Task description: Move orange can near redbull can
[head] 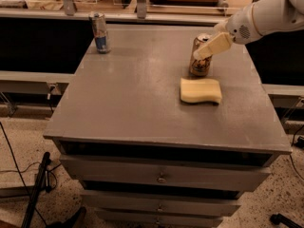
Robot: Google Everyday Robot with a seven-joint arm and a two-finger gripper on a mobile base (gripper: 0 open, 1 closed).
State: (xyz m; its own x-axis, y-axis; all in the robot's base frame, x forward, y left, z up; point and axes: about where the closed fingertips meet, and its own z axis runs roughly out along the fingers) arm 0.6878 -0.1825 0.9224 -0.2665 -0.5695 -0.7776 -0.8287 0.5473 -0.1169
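Angled in from the right, likely for a high hold, with the gripper (205, 49) at the orange can's (199, 67) top, grip impossible to tell – can upright just behind the sponge (201, 90), well apart from the redbull can (99, 32) far-left.

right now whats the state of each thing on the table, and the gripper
orange can: upright, right rear of the table, gripper against its upper part
redbull can: upright at the left rear corner, nothing touching it, well apart from the orange can
sponge: lying flat, just in front of the orange can
gripper: reaching in from the right, at the orange can's top
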